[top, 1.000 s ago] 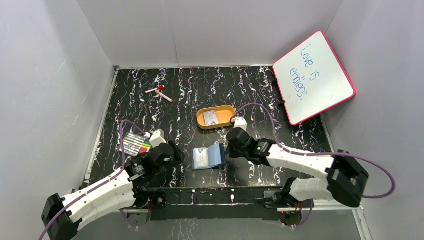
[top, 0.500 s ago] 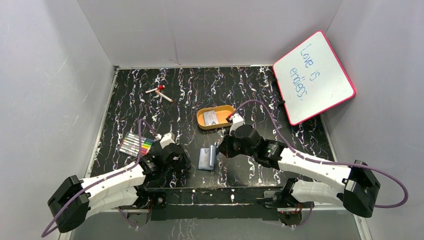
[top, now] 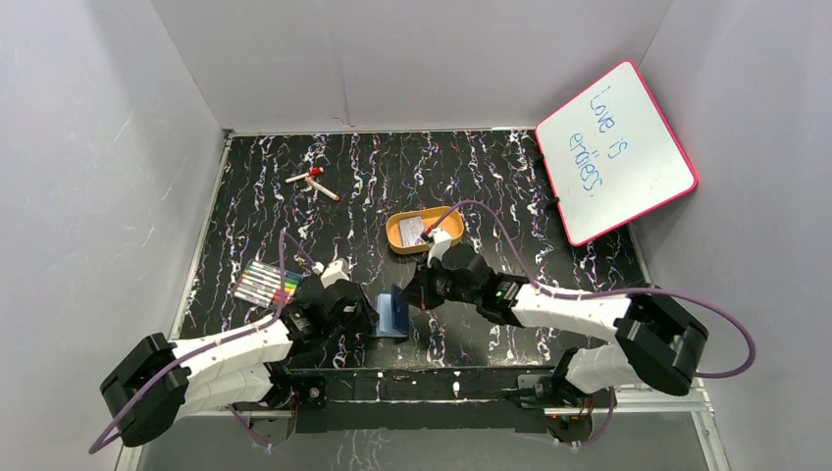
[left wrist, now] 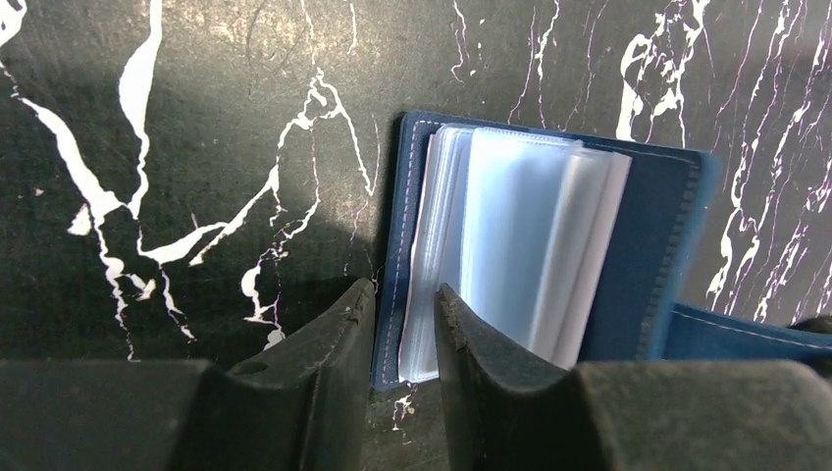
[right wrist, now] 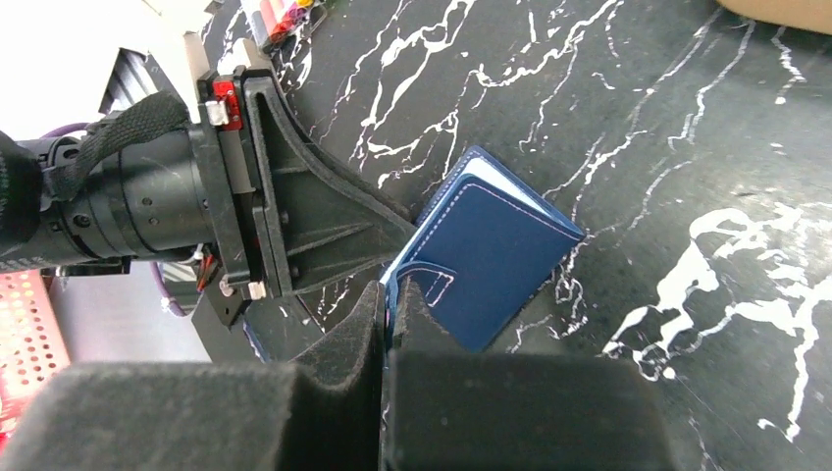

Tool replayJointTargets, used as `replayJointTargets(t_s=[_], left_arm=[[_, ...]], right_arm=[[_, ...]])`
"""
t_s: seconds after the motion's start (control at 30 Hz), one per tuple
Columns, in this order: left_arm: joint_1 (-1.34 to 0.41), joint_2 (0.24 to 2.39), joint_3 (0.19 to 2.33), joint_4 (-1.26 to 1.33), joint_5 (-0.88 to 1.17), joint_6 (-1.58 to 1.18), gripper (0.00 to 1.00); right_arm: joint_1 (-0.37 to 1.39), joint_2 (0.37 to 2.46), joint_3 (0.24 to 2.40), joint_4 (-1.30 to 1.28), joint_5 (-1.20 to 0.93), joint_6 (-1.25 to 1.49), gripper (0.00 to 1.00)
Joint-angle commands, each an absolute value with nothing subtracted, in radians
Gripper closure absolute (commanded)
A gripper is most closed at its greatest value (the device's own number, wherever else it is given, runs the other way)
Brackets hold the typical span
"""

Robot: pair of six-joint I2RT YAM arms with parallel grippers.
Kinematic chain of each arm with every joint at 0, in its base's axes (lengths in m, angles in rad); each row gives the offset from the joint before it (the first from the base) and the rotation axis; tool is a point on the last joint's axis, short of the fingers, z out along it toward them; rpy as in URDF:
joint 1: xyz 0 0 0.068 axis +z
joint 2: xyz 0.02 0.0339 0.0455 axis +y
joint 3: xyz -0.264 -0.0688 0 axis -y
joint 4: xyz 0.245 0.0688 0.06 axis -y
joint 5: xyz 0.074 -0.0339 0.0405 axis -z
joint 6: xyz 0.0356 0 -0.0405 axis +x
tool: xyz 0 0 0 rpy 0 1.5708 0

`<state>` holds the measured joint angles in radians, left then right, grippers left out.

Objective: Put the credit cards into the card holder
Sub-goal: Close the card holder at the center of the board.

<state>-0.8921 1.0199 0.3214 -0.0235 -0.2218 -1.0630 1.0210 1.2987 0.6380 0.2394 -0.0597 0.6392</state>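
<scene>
Your right gripper (right wrist: 390, 294) has its black padded jaws pinched almost closed on the card holder (right wrist: 491, 260), at the stitched edge beside the snap tab (right wrist: 429, 280). Your left gripper (left wrist: 404, 294) stands narrow around the opposite cover edge; I cannot tell whether it bites. Half-open on the marbled table (right wrist: 687, 147) between them, the navy wallet looks light and floppy, with slick clear sleeves (left wrist: 510, 245), so hold the stiffer cover. A thin, stiff credit card (top: 414, 230) lies in the orange tray (top: 392, 235) beyond.
</scene>
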Motion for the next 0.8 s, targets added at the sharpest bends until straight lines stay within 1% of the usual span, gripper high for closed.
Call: replayJointTargets(t_s=[0.0, 0.1, 0.23, 0.3, 0.33, 0.37, 0.43, 0.5, 0.67, 0.77], left_arm=[[-0.889, 0.977, 0.286, -0.08, -0.248, -1.072, 0.74], [-0.89, 0.964, 0.284, -0.109, -0.258, -1.086, 0.76], [-0.889, 0.911, 0.289, -0.189, -0.293, -1.107, 0.78], [-0.889, 0.86, 0.292, -0.238, -0.313, -1.115, 0.78], [-0.89, 0.835, 0.294, -0.257, -0.322, -1.118, 0.76], [-0.89, 0.806, 0.297, -0.279, -0.333, -1.119, 0.74], [-0.889, 0.75, 0.304, -0.302, -0.344, -1.116, 0.7], [-0.889, 0.726, 0.308, -0.32, -0.357, -1.116, 0.68], [-0.89, 0.71, 0.34, -0.349, -0.38, -1.12, 0.65], [-0.889, 0.697, 0.371, -0.362, -0.405, -1.12, 0.61]], right_arm=[[1.023, 1.382, 0.657, 0.403, -0.149, 0.671, 1.0], [1.028, 1.45, 0.677, 0.437, -0.202, 0.684, 1.0], [1.028, 1.526, 0.686, 0.46, -0.229, 0.7, 0.92], [1.03, 1.544, 0.686, 0.46, -0.22, 0.704, 0.92], [1.029, 1.554, 0.692, 0.454, -0.216, 0.704, 0.9], [1.029, 1.563, 0.704, 0.445, -0.213, 0.704, 0.85], [1.03, 1.582, 0.72, 0.435, -0.221, 0.703, 0.71], [1.031, 1.591, 0.726, 0.434, -0.227, 0.704, 0.62], [1.037, 1.601, 0.736, 0.427, -0.239, 0.698, 0.52], [1.042, 1.612, 0.739, 0.427, -0.268, 0.683, 0.42]])
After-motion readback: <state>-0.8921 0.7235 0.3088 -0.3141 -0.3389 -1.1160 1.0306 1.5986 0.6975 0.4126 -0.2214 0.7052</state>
